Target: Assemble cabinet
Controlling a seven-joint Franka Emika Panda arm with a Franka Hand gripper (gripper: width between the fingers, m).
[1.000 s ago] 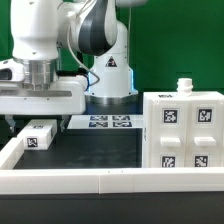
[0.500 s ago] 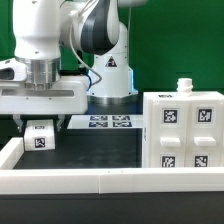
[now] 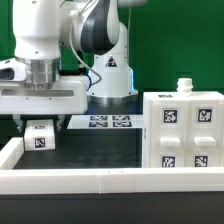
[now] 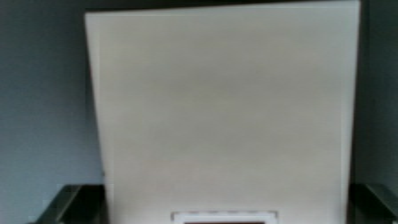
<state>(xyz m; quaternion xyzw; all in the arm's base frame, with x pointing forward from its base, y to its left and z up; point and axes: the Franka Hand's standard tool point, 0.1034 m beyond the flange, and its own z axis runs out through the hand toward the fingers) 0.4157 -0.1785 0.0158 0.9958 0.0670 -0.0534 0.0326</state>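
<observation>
The cabinet (image 3: 185, 130) is the large white tagged box standing on the exterior view's right, with a small white knob on its top. A small white tagged block (image 3: 40, 137) rests on the dark table on the exterior view's left. My gripper (image 3: 40, 128) is lowered straight over this block, with a jaw against each of its sides. In the wrist view the block's plain white face (image 4: 222, 100) fills the space between the dark fingertips (image 4: 80, 205), which lie flush against its edges. The gripper (image 4: 226, 205) is shut on the block.
The marker board (image 3: 110, 122) lies flat on the table behind, at the foot of the robot's base. A low white wall (image 3: 100, 180) runs along the table's front edge and up its left side.
In the first half second the gripper closed on the small block, which shifted slightly right and squared up between the jaws. Nothing has moved since.
</observation>
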